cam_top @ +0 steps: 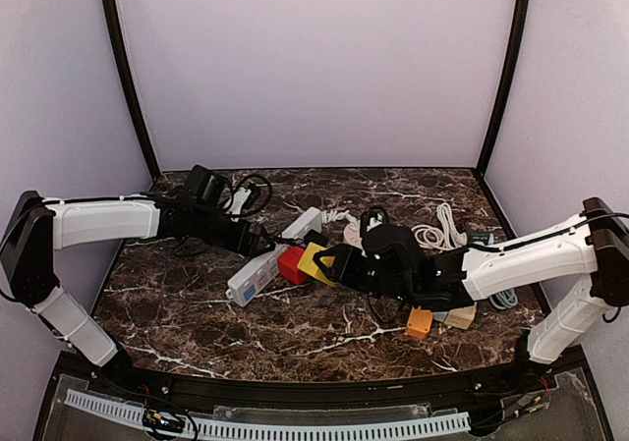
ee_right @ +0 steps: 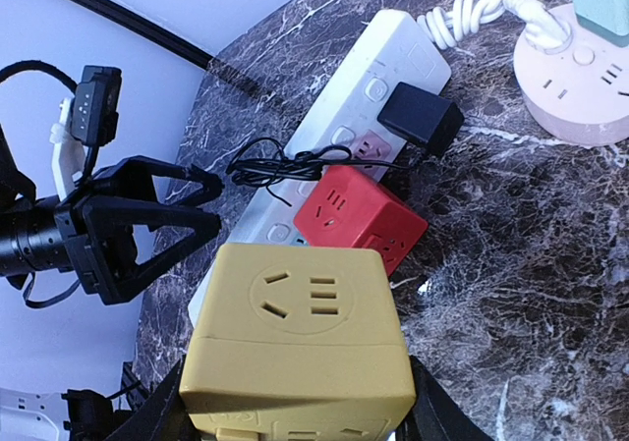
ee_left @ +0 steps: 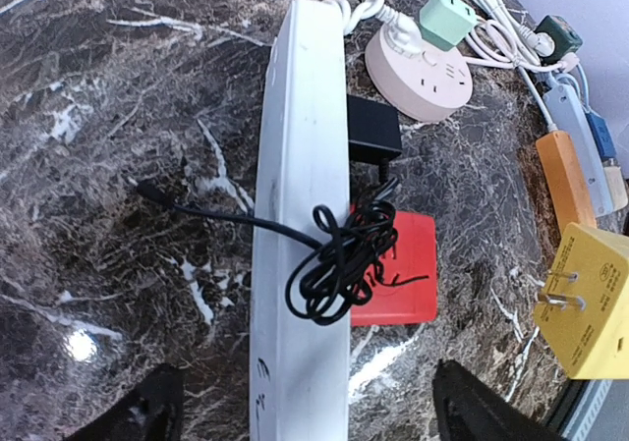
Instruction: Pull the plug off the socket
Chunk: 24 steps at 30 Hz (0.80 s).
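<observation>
The table (ee_left: 88, 195) looks like dark polished marble, glossy, with white veins. The strip (ee_left: 300, 146) is smooth white plastic. The yellow cube (ee_right: 300, 353) and the red cube (ee_right: 354, 215) are matt plastic; the yellow one's prongs (ee_left: 556, 302) are shiny metal.

Top external high above the near edge of the table (cam_top: 197, 313), facing down toward the far edge, left wrist close over the white power strip (ee_left: 300, 215), facing the right edge, right wrist close behind the yellow plug cube (ee_right: 300, 353), facing the far left corner, both wrist views sharing the white power strip and red cube (ee_left: 393, 269)
</observation>
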Each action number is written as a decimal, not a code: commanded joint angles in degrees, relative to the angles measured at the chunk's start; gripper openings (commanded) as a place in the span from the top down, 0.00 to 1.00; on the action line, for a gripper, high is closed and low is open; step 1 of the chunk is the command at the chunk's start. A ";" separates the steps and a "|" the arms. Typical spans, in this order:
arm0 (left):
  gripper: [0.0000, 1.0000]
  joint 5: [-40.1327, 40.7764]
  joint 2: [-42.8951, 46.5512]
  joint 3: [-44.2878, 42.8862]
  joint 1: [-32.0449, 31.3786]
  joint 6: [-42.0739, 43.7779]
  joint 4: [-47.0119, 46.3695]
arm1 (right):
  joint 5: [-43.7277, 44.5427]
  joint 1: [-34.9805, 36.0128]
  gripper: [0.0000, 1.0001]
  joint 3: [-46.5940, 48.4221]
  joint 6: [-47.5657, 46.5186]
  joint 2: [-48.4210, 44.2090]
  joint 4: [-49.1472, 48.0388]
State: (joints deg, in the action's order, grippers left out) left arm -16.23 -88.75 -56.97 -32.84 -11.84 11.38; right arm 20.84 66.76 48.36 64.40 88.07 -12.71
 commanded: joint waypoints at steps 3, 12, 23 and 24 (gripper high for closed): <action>0.04 1.17 7.29 -0.29 0.08 3.46 -1.28 | 1.45 0.15 1.00 -2.71 -7.59 -5.85 -0.69; 0.05 -1.32 17.44 6.96 -8.73 -3.43 -10.25 | -0.60 -1.61 1.00 1.42 -9.69 -7.65 4.72; 0.05 6.11 13.67 6.99 -19.82 -12.59 -11.25 | -2.66 -1.58 1.00 7.63 -7.74 -5.26 8.41; 0.05 6.07 12.85 6.44 -20.31 -12.73 -12.02 | -2.79 -1.52 1.00 7.69 -7.72 -5.21 8.41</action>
State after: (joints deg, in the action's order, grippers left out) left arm -12.38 -73.69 -49.71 -51.79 -21.54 0.91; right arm 19.03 65.32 54.02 56.21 82.02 -3.75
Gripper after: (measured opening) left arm 0.946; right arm 0.539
